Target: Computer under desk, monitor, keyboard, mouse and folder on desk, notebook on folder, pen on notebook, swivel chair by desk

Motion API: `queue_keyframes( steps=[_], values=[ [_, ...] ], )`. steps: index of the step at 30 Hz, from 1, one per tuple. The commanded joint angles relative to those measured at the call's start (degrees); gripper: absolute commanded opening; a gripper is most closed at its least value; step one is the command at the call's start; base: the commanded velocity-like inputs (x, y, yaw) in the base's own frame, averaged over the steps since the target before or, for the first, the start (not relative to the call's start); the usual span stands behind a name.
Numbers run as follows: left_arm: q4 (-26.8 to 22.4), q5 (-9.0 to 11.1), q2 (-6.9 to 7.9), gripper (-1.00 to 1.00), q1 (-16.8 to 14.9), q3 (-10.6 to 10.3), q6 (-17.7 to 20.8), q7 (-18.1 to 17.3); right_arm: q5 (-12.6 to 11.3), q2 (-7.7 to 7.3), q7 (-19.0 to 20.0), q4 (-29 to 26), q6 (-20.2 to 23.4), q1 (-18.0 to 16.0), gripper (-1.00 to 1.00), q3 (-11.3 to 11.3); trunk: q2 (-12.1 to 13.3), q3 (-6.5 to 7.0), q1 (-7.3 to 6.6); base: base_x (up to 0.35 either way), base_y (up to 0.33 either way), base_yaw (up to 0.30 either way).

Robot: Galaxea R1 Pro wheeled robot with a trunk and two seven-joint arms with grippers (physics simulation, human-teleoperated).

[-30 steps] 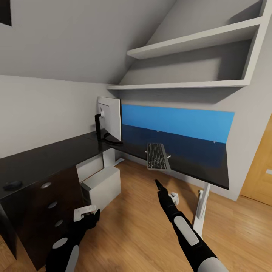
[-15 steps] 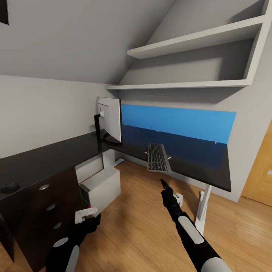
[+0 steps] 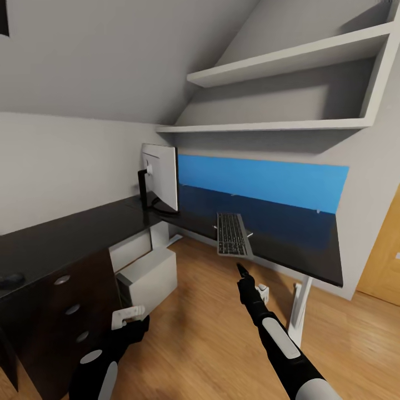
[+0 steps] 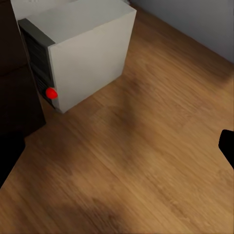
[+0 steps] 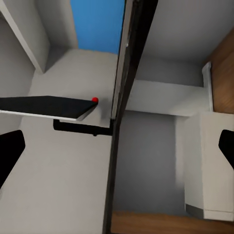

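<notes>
Whole view has slid slightly over the last second, so base is creeping toward the black-topped L-shaped desk (image 3: 289, 244); slim black-keyed keyboard (image 3: 231, 235) overhangs its front edge at frame centre, both empty grippers, left (image 3: 129, 317) and right (image 3: 240, 270), spread over bare wood floor (image 3: 194, 311).

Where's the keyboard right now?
In the head view the keyboard lies on the desk at its front edge, overhanging slightly, right of the monitor and just beyond the right end effector.
</notes>
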Motion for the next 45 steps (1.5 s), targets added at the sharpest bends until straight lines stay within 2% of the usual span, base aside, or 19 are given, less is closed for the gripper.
queue_keyframes(
  steps=[1, 23, 34, 36, 39, 41, 45],
  values=[
    [-0.06, 0.44, -0.03, 1.00, -0.04, -0.04, 0.27, 0.32, -0.60, -0.01, 0.25, 0.04, -0.01, -0.04, 1.00, 0.12, 0.39, 0.12, -0.23, 0.002, 0.000, 0.000],
    [-0.04, 0.36, -0.03, 1.00, -0.06, -0.24, 0.27, 0.34, -0.43, 0.00, 0.39, 0.05, -0.13, -0.04, 1.00, 0.12, 9.21, 4.07, -5.07, 0.000, 0.000, 0.000],
    [-0.04, 0.41, -0.03, 1.00, -0.04, -0.20, 0.31, 0.32, -0.62, -0.06, 0.04, 0.09, 0.03, -0.04, 1.00, -0.02, 9.21, 4.07, -5.07, 0.000, 0.000, 0.000],
    [-0.04, 0.39, -0.03, 1.00, -0.05, -0.21, 0.31, 0.32, -0.65, -0.13, -0.01, 0.27, 0.08, -0.04, 1.00, -0.57, 9.21, 4.07, -5.07, 0.000, 0.000, 0.000],
    [-0.04, 0.41, -0.03, 1.00, -0.06, -0.22, 0.31, 0.34, -0.67, -0.14, -0.58, 1.69, 0.15, -0.04, 1.00, -3.48, 9.21, 4.07, -5.07, 0.000, 0.000, 0.000],
    [-0.04, 0.42, -0.03, 1.00, -0.04, -0.23, 0.32, 0.33, -0.68, -0.15, -1.00, 2.97, 0.19, -0.04, 1.00, -4.59, 9.21, 4.07, -5.07, 0.000, 0.000, 0.000],
    [-0.04, 0.40, -0.03, 1.00, -0.03, -0.22, 0.30, 0.33, -0.69, -0.21, -1.38, 4.36, 0.22, -0.04, 1.00, -5.57, 9.21, 4.07, -5.07, 0.000, 0.000, 0.000]
  ],
)
